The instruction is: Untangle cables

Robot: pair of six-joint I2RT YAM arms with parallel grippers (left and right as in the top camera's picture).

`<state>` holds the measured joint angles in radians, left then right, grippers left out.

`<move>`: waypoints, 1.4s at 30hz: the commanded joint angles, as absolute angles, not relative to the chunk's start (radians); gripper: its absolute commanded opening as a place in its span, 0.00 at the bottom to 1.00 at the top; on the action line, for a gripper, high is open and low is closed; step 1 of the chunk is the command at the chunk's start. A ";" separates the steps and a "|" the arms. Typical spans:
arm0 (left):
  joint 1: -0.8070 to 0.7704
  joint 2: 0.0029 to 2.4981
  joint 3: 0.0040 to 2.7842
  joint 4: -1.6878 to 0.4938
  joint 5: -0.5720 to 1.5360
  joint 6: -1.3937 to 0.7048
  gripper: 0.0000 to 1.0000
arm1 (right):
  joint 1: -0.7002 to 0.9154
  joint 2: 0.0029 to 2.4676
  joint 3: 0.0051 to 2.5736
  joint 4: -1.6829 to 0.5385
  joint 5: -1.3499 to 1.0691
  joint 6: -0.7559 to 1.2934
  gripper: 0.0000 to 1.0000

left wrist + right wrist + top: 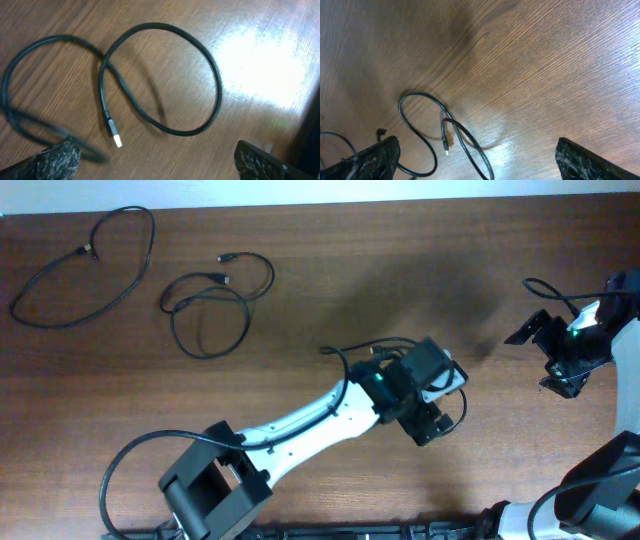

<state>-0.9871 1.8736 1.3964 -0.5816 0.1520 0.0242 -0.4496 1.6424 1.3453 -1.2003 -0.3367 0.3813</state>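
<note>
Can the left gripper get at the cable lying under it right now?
Probably yes: the left gripper is open above the cable, which lies loose on the table with nothing over it.

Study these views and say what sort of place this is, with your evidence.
Probably a robotics lab or test bench: a left arm and a right arm stand at a wood-grain table, with loose black cables spread on it.
</note>
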 commanded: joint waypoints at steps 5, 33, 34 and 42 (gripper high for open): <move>-1.054 1.861 1.390 -0.504 0.025 -0.032 0.99 | -0.452 1.623 1.362 -1.201 -0.302 0.370 0.99; -0.819 2.088 1.390 -0.453 -0.113 -0.230 0.99 | -0.452 1.623 1.362 -1.197 -0.268 0.370 0.98; -0.808 2.093 1.390 -0.453 -0.022 -0.229 0.99 | -0.452 1.623 1.362 -1.197 -0.268 0.370 0.99; -0.838 2.119 1.390 -0.484 0.274 -0.231 0.99 | -0.452 1.623 1.362 -1.193 -0.268 0.370 0.99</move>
<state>-0.8078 2.0857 1.3994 -0.4530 0.1364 -0.2317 -0.4496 1.6424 1.3453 -1.1965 -0.2844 0.3809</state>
